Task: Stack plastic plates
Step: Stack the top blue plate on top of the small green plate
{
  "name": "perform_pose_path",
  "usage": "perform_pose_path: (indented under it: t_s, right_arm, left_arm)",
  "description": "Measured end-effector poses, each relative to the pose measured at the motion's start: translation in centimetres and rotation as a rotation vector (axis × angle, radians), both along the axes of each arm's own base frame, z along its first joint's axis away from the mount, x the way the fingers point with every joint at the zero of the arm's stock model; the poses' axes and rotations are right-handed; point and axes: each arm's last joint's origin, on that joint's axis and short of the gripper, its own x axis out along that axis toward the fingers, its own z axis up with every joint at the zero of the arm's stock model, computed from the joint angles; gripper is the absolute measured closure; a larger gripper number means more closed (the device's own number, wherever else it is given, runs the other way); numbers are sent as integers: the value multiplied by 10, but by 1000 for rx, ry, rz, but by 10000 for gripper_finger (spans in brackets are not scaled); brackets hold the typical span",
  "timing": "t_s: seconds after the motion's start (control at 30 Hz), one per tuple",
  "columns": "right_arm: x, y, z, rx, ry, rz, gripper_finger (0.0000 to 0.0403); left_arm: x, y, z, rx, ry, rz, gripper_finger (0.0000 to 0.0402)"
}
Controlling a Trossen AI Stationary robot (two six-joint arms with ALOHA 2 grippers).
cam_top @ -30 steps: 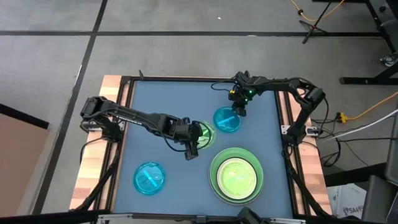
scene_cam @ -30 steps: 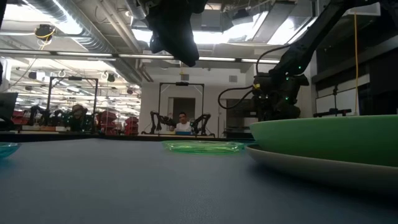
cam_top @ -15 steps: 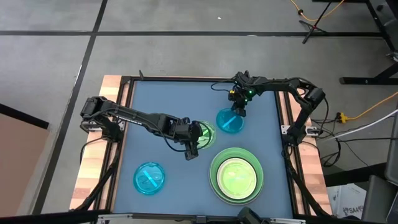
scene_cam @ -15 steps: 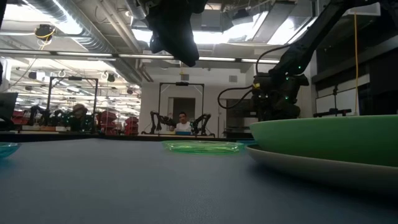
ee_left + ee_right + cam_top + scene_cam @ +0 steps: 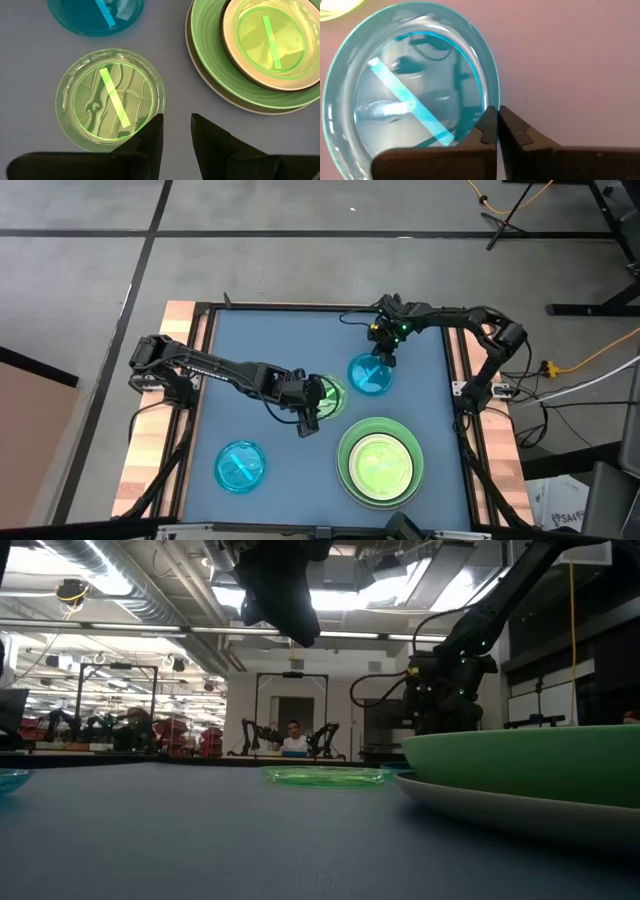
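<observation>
A small translucent blue plate (image 5: 369, 376) (image 5: 410, 100) lies near the table's far right, with my right gripper (image 5: 383, 357) (image 5: 497, 117) shut on its far rim. A small translucent green plate (image 5: 323, 395) (image 5: 110, 97) lies flat at mid-table. My left gripper (image 5: 308, 420) (image 5: 176, 125) hovers open above its near edge, touching nothing. A second blue plate (image 5: 240, 467) lies near left. Near right is a stack (image 5: 380, 463) (image 5: 210, 65): grey, light green, black and white plates, with a translucent green one (image 5: 270, 32) on top. My right gripper pinches the blue plate's rim (image 5: 487, 106) at its far side, one finger inside the rim and one outside. The fingers come from above, pointing down. Whether the plate is lifted off the table I cannot tell.
The table is a blue mat inside a raised dark frame (image 5: 205, 380) with wooden side strips. Bare mat lies along the far left and between the near-left blue plate and the stack. In the low view, a person sits in the room beyond the table (image 5: 293, 738).
My right gripper has shut on the blue plate's rim.
</observation>
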Motion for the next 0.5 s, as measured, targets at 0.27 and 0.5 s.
perform_pose_path:
  t_s: [0.27,0.5]
  right_arm:
    - [-4,4,25,-47,-56,1,403]
    - [-13,12,49,-69,-88,3,403]
  left_arm:
    - [0,0,0,0,0,0,309]
    - [0,0,0,1,0,-1,309]
